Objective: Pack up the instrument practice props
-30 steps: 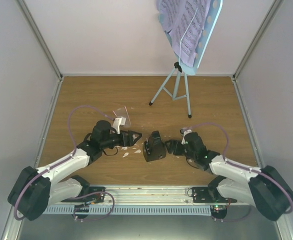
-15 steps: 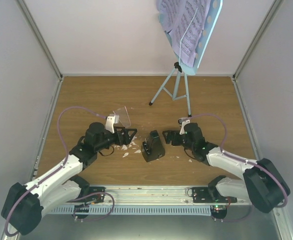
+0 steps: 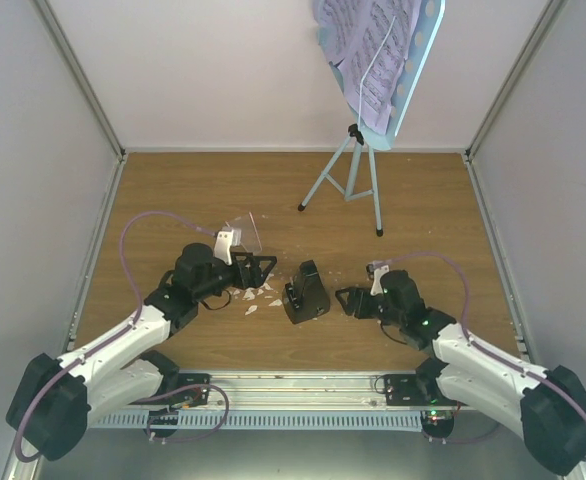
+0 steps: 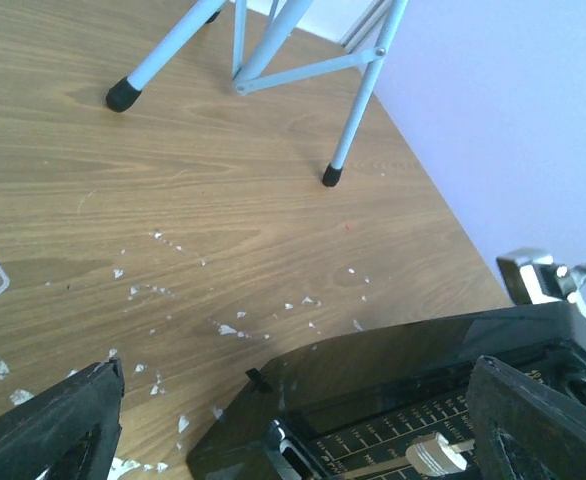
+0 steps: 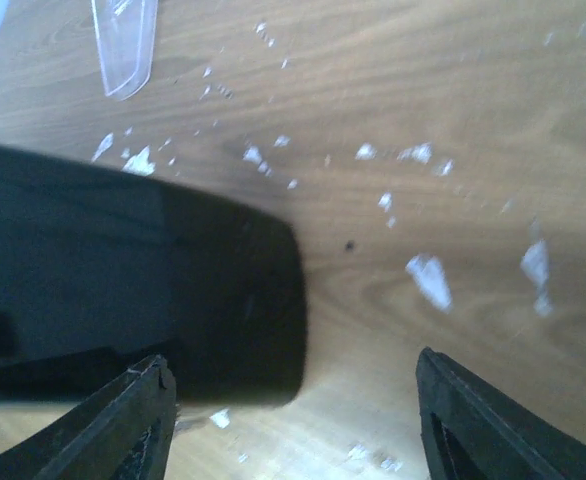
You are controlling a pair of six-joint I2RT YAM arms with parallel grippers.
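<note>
The black pyramid metronome [image 3: 306,291] stands upright mid-table, scale and pendulum facing the left wrist view [image 4: 413,400]. Its clear cover [image 3: 245,232] lies apart, behind the left arm, and shows in the right wrist view [image 5: 123,40]. My left gripper [image 3: 263,268] is open just left of the metronome, holding nothing. My right gripper [image 3: 345,300] is open just right of the metronome [image 5: 123,290], not touching it. The light blue tripod music stand [image 3: 353,170] stands at the back right with lilac sheet-music pages [image 3: 358,50] on its desk.
Small white crumbs [image 3: 258,298] are scattered on the wooden table [image 3: 173,190] between the left gripper and the metronome, also seen in both wrist views [image 4: 228,328] [image 5: 428,280]. White walls enclose the table on three sides.
My right gripper has moved only a little and stays just right of the metronome. My left gripper stays beside it with little movement. The metronome has not moved.
</note>
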